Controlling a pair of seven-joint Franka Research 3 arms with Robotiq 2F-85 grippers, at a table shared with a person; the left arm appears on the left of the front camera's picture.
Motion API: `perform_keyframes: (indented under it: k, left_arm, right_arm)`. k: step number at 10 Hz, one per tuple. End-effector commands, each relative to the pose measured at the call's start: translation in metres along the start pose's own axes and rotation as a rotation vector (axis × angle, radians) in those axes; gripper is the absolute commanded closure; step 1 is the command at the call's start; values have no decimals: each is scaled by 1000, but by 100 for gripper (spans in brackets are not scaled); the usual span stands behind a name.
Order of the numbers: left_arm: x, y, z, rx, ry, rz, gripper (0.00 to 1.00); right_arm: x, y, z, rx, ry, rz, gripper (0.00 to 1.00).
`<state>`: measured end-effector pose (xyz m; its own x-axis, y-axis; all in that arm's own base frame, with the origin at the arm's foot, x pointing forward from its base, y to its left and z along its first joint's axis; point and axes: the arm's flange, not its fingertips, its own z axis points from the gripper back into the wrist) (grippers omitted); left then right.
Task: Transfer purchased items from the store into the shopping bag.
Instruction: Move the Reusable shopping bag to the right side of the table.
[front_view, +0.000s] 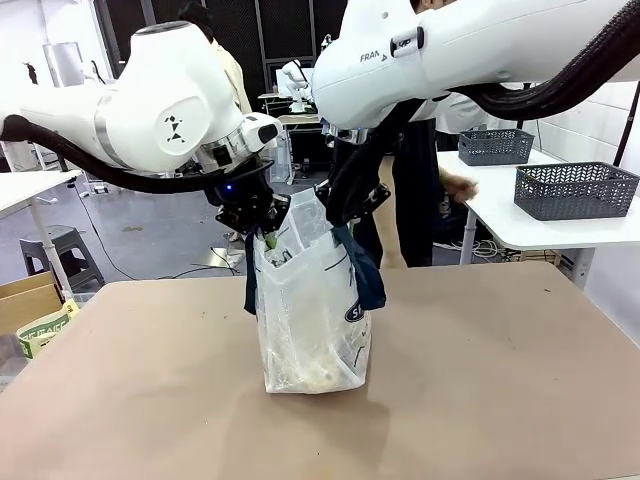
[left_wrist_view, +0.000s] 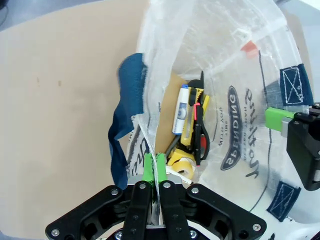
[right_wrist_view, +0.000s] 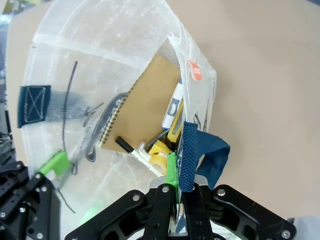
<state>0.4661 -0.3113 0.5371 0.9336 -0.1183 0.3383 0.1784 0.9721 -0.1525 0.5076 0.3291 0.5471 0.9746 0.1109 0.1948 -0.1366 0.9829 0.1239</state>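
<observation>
The shopping bag (front_view: 310, 320), translucent white with navy straps and a round logo, stands upright mid-table, its mouth held wide from both sides. My left gripper (front_view: 262, 232) (left_wrist_view: 154, 162) is shut on the bag's left rim. On the opposite rim, at a navy strap (right_wrist_view: 189, 150), my right gripper (front_view: 340, 215) (right_wrist_view: 176, 170) is shut. Inside the bag lie purchased items: a brown spiral notebook (right_wrist_view: 145, 110), a yellow cutter (left_wrist_view: 189, 125), red-and-black scissors (left_wrist_view: 200, 135), a blue-and-white tube (left_wrist_view: 181, 111) and a roll of tape (left_wrist_view: 181, 162).
Two dark grey mesh baskets (front_view: 575, 190) (front_view: 495, 146) sit on a white table at the back right, where a person's hand (front_view: 458, 185) rests. A cardboard box (front_view: 30, 300) stands off the table's left edge. Bare brown tabletop (front_view: 500, 380) surrounds the bag.
</observation>
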Motion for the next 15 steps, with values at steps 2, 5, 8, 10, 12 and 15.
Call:
perform_keyframes:
  k: [2,5,8,10,12,15]
  left_arm:
    - [-1,4,3,18,-11,-9,100]
    - [-1,4,3,18,-11,-9,100]
    - [1,1,0,6,-3,-3,100]
    - [-3,-9,-5,-57,66,-31,100]
    - [-6,-10,-9,-126,70,-46,100]
    - [-5,-10,-14,-153,74,-33,100]
  right_arm:
    - [0,0,0,0,0,0,100]
    - [0,0,0,0,0,0,100]
    - [0,0,-1,33,18,-5,100]
    - [1,0,-3,48,34,-48,100]
    - [2,0,-3,45,42,-64,100]
    - [1,2,-3,71,32,-92,100]
